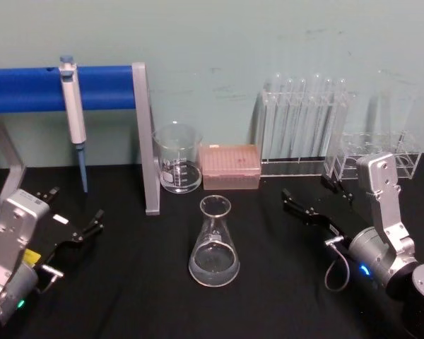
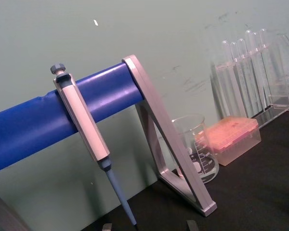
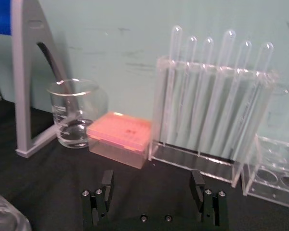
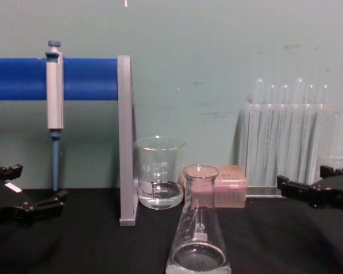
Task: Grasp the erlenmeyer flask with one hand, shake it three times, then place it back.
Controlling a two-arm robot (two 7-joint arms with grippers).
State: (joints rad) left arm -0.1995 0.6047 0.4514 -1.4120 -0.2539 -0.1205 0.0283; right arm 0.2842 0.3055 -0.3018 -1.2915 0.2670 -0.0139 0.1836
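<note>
Clear glass, the erlenmeyer flask stands upright at lower centre of the head view on the black table, untouched; the left gripper at lower left and the right gripper at centre right both stand wide open, holding nothing. In the right wrist view, the parted fingers face the pink box and test tube rack. In the chest view, the flask sits at bottom centre, before the beaker.

Soft, even, rather dim light is cast over everything, perhaps from overhead. Faint shadows are thrown on the wall. The black tabletop is rendered detailless; mild blur is seen throughout.
</note>
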